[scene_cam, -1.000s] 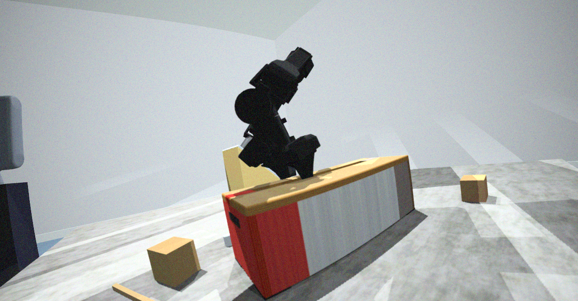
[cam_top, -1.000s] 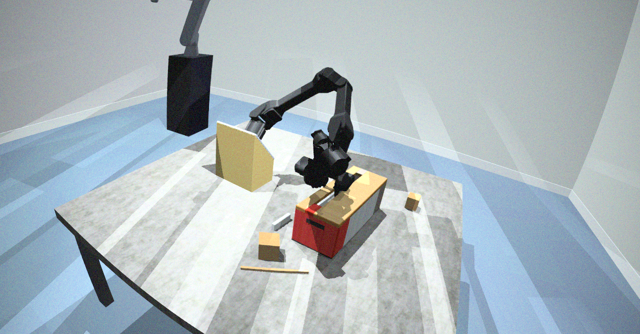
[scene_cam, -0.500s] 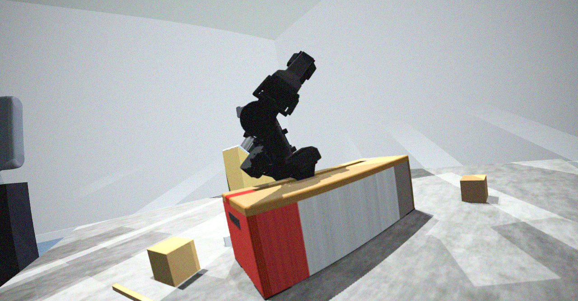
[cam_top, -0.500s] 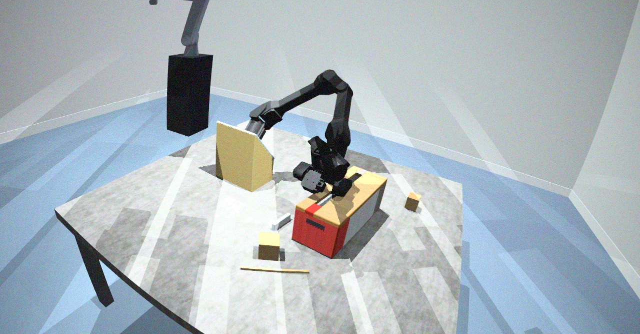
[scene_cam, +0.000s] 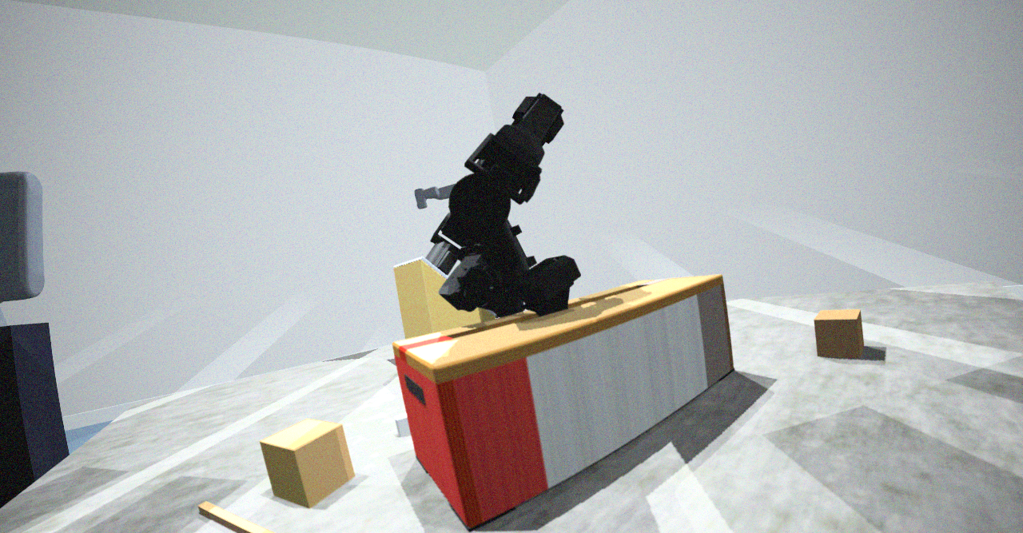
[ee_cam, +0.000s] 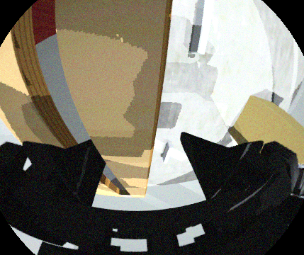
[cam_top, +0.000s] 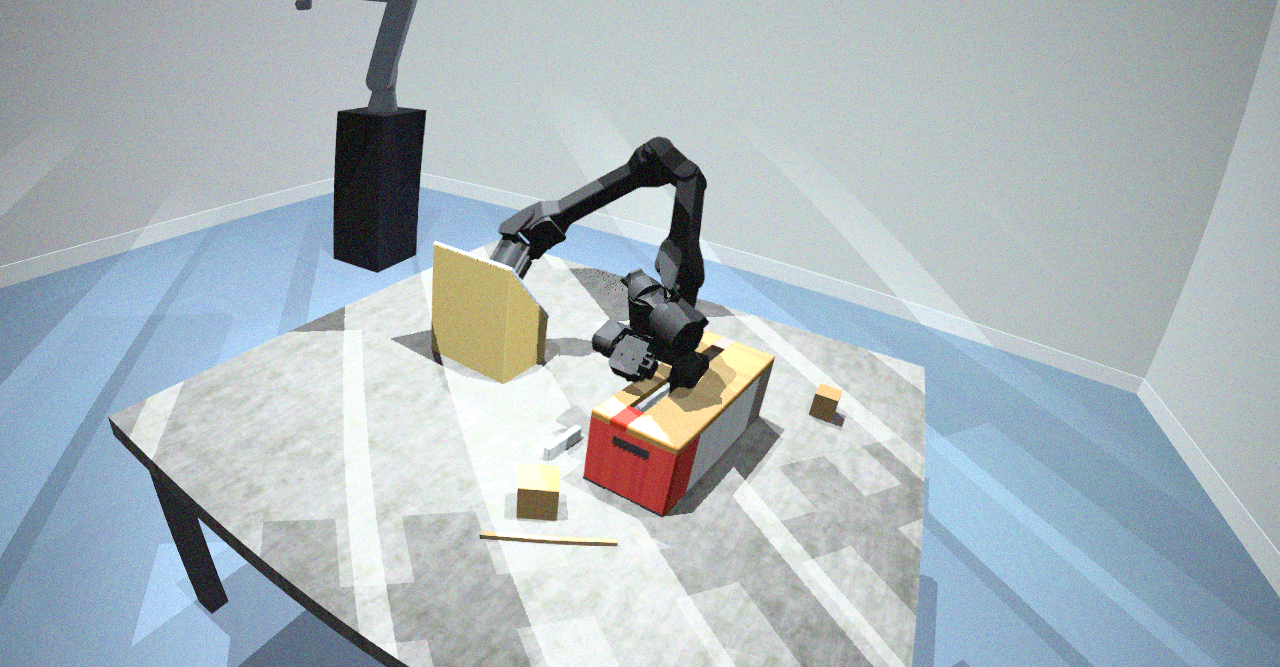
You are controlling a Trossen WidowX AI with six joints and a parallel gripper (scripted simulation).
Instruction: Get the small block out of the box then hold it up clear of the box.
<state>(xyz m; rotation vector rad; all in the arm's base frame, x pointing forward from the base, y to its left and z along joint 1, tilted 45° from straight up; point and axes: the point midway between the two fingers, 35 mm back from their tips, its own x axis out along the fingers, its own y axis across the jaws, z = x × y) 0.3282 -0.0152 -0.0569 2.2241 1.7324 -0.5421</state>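
The box [cam_top: 628, 475] [scene_cam: 614, 379] [ee_cam: 123, 78] stands upright, with a wooden lid, a red end and pale side panels. A long slot [cam_top: 651, 399] [ee_cam: 61, 92] runs along its lid. My gripper [cam_top: 662, 381] [scene_cam: 525, 309] [ee_cam: 148, 135] is open and empty, low over the middle of the lid. One finger reaches down into the slot; the other stands outside, past the box's long edge. The small block and the shelf do not show in any view; the lid, the side panels and my finger cover the inside of the box.
A yellow wedge-shaped stand [cam_top: 469, 314] [ee_cam: 276, 122] is behind the box. A white bar [cam_top: 562, 442], a wooden cube [cam_top: 537, 495] [scene_cam: 311, 462] and a thin stick [cam_top: 547, 538] lie near the red end. A smaller cube [cam_top: 825, 403] [scene_cam: 838, 335] stands beyond the other end.
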